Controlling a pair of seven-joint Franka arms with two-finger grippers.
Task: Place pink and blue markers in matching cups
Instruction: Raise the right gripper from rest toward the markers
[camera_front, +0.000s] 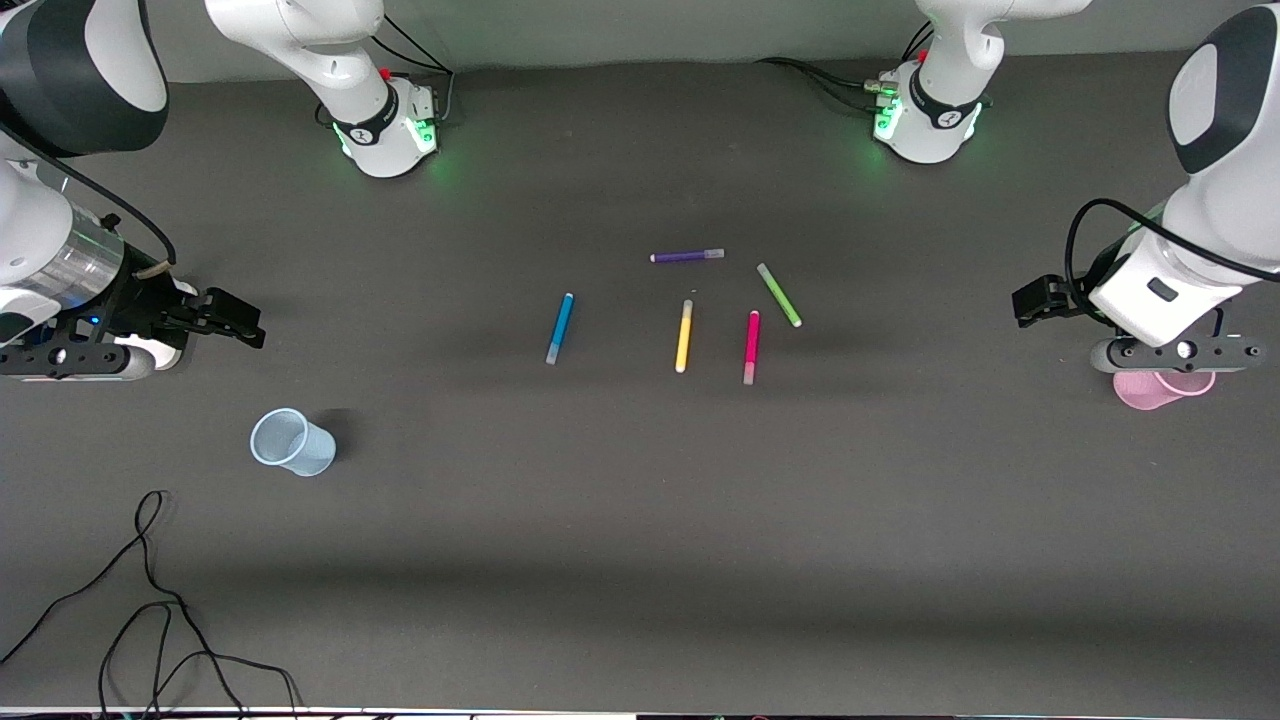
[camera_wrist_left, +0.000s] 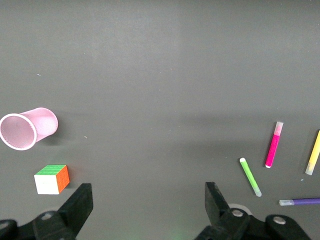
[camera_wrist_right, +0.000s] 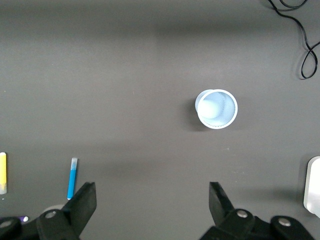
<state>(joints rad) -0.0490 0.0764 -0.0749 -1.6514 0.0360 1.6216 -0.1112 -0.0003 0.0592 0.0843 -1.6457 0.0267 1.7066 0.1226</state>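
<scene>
The blue marker (camera_front: 560, 328) and the pink marker (camera_front: 751, 346) lie flat mid-table among other pens. The pale blue cup (camera_front: 292, 441) stands toward the right arm's end, nearer the front camera than the pens. The pale pink cup (camera_front: 1160, 388) sits at the left arm's end, partly hidden under my left gripper (camera_front: 1180, 358). My left gripper (camera_wrist_left: 148, 195) is open and empty; its view shows the pink cup (camera_wrist_left: 27, 128) and the pink marker (camera_wrist_left: 273, 145). My right gripper (camera_wrist_right: 152, 195) is open and empty above bare table, with the blue cup (camera_wrist_right: 216, 109) and the blue marker (camera_wrist_right: 72, 178) in its view. It hangs at the right arm's end (camera_front: 75, 358).
A yellow pen (camera_front: 684, 336), a green pen (camera_front: 779, 295) and a purple pen (camera_front: 687, 256) lie near the two markers. A small colour cube (camera_wrist_left: 51, 179) sits beside the pink cup. A loose black cable (camera_front: 150, 600) lies near the front edge at the right arm's end.
</scene>
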